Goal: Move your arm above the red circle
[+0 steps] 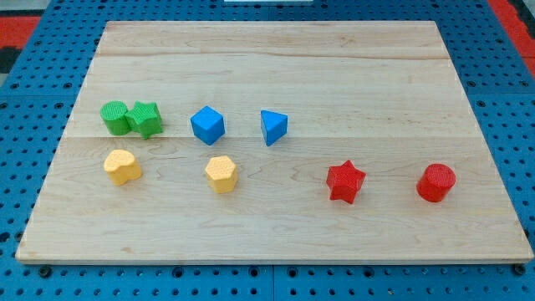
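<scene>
my tip: not in view, state cannot be told | red circle [436,182]: near desk's right edge, lower half | red star [345,182]: to its left, apart | desk [276,230]: pale wood; carries green, blue, yellow blocks at the view's left and centre | writing: none legible

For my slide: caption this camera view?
Eight blocks on a wooden board; red circle at right, beside red star; my tip unseen.
</scene>
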